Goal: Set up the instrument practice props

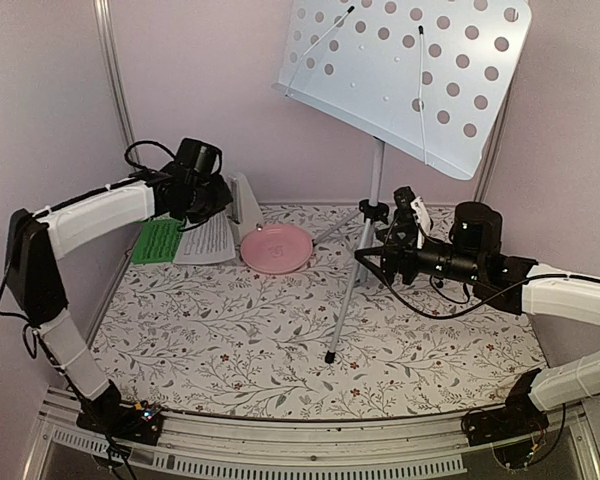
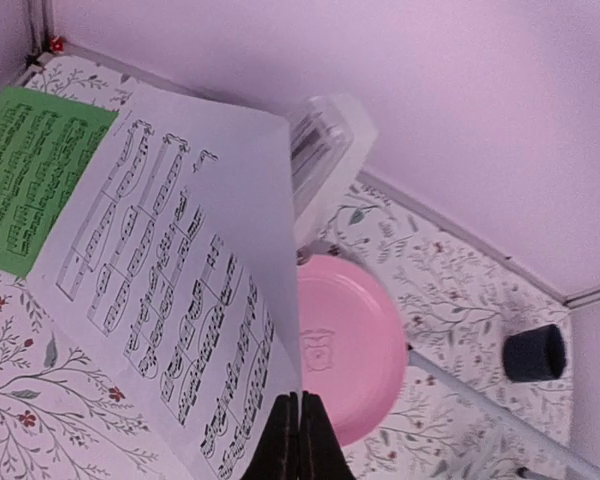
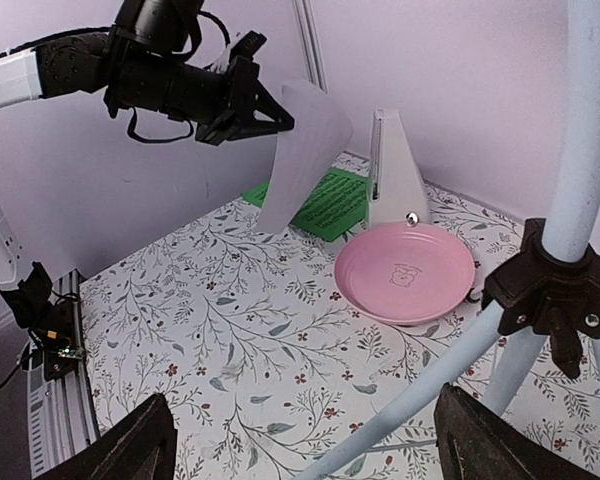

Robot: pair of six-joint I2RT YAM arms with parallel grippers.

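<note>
The pale blue-grey perforated music stand point(image 1: 410, 70) stands on its silver tripod point(image 1: 372, 190) at the back right. My left gripper point(image 1: 208, 208) is shut on the edge of the white music sheet point(image 2: 170, 270) and holds it lifted and hanging point(image 3: 300, 150). The green music sheet point(image 1: 158, 240) lies flat at the back left. The white pyramid-shaped metronome point(image 1: 245, 205) stands to the right of it by the wall. My right gripper point(image 1: 372, 262) is open, and its jaws straddle a slanting tripod leg point(image 3: 430, 390) without closing on it.
A pink plate point(image 1: 277, 247) lies between the metronome and the tripod. A dark blue mug point(image 2: 535, 352) sits near the back wall. Tripod legs spread across the floral mat, one foot point(image 1: 331, 356) at mid-table. Pink walls close three sides.
</note>
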